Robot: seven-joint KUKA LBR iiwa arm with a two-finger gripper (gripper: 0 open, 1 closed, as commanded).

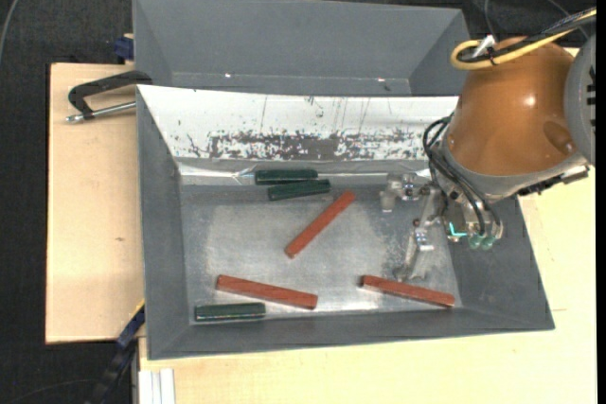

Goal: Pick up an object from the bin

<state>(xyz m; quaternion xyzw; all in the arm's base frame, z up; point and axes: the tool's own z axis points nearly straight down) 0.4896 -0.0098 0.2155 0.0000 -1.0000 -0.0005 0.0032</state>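
Hand [415, 262]: down low; open or closed, cannot tell.
Red stick [407, 291]: just under the hand, flat, not lifted.
Left: likely grasp, lift.

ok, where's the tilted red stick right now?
Camera view: the tilted red stick lies mid-floor, just below two dark green sticks at the back wall, left of the gripper.

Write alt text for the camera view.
The claw hangs at the bin's right, close over the front-right red stick. A centre red stick, a front-left red stick, two back green sticks and a front-left green stick lie scattered.
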